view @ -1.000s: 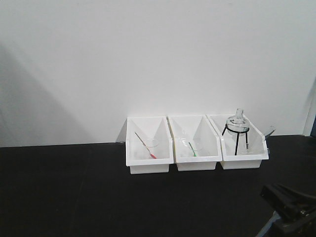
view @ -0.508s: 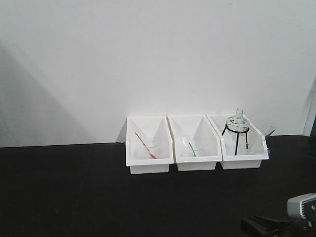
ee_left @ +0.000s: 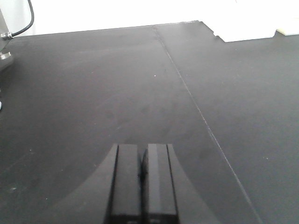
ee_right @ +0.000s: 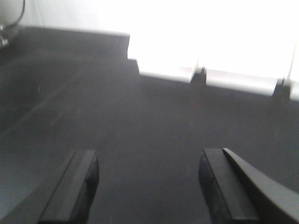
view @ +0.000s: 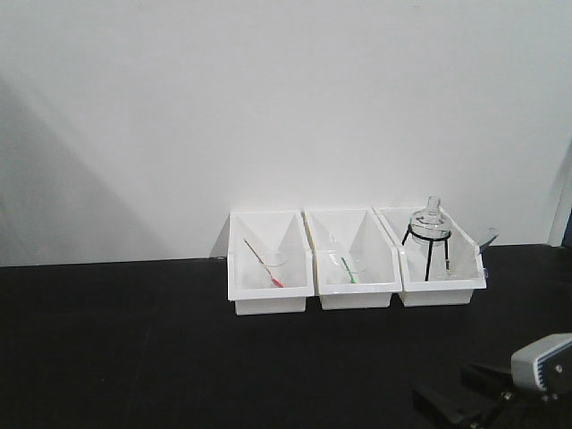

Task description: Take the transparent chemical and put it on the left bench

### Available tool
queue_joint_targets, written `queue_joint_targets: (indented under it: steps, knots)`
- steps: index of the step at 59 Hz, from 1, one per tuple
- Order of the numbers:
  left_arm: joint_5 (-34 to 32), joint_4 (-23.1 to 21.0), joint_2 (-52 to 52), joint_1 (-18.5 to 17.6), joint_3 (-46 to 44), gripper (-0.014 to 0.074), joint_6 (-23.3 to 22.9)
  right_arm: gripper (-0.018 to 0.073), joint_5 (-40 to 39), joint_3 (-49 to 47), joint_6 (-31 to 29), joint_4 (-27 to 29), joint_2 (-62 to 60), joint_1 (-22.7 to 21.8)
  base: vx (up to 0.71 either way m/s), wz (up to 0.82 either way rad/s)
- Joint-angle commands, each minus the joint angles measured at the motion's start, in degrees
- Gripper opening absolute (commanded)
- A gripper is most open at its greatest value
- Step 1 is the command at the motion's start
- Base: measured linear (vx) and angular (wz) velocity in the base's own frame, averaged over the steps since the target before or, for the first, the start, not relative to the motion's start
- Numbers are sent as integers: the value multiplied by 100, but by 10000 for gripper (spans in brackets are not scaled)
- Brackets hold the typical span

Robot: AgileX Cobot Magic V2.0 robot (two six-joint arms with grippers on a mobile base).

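Note:
The left bench point(view: 134, 340) is a matte black worktop against a white wall, carrying three white trays. The right tray point(view: 442, 292) holds a round flask on a black tripod point(view: 429, 234). A pale translucent rod point(view: 489, 237) sticks up at that tray's right edge; the transparent chemical beaker itself is too faint to make out. My right gripper point(view: 465, 393) is open and empty, low over the bench in front of the trays; it also shows in the right wrist view point(ee_right: 149, 163). My left gripper point(ee_left: 142, 154) is shut and empty over bare bench point(ee_left: 93, 84).
The left tray point(view: 268, 293) holds a beaker with a red stick point(view: 262, 262). The middle tray point(view: 357, 290) holds a beaker with a green stick point(view: 348, 270). The trays appear overexposed in the right wrist view point(ee_right: 166, 70). A tray corner point(ee_left: 247, 30) shows at the left wrist view's upper right.
In the front view my right gripper has moved left along the bottom edge, from the lower right corner towards the centre. The trays and their contents have not moved.

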Motion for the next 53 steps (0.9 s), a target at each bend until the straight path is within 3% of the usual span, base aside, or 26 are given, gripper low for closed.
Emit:
queue_joint_targets:
  steps: [1,6,17,33,53]
  knots:
    - [-449,-4,-110,-10,93,-4,-45,452,-106,-379,58,169,-471,-19,0,0]
    - [-449,-4,-110,-10,93,-4,-45,352,372,-529,428,155,-860,-19,0,0]
    - [-449,-4,-110,-10,93,-4,-45,-15,1361,-524,1263,-305,-1875,-12,0,0]
    - [-449,-4,-110,-10,93,-4,-45,-8,1568,-524,1377,-1353,-2917,-12,0,0]
    - [-449,-4,-110,-10,93,-4,-45,-8,1568,-524,1377,-1385,-3171,-12,0,0]
